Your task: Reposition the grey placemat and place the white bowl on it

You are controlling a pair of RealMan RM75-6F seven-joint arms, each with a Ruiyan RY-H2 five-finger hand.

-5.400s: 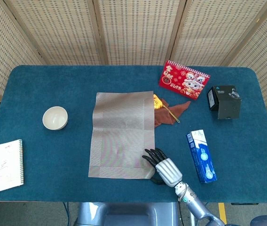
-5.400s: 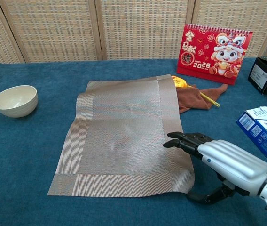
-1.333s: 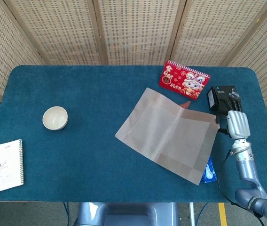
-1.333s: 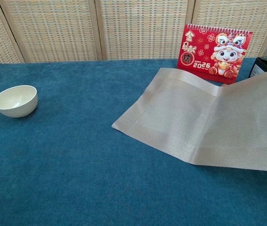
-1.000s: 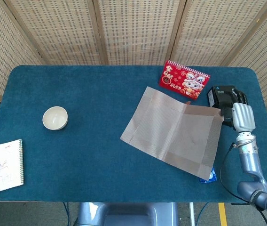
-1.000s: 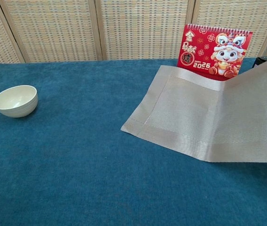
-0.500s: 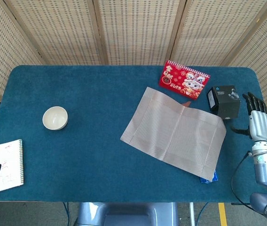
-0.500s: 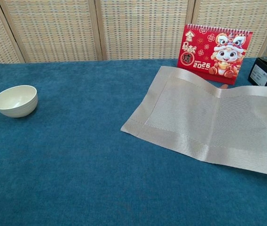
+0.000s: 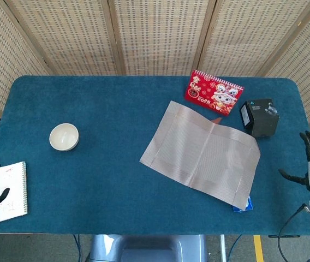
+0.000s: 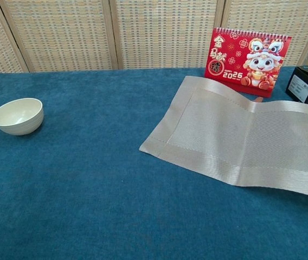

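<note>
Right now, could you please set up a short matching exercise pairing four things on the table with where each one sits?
Things:
1. white bowl
2. grey placemat
3. notebook
4. red calendar

Places:
A. standing at the back, beside the black box
B. near left corner of the table
C. alone on the left half, upright
D. right of centre, lying askew over a blue box

Pairs: 1-C, 2-D, 3-B, 4-A
</note>
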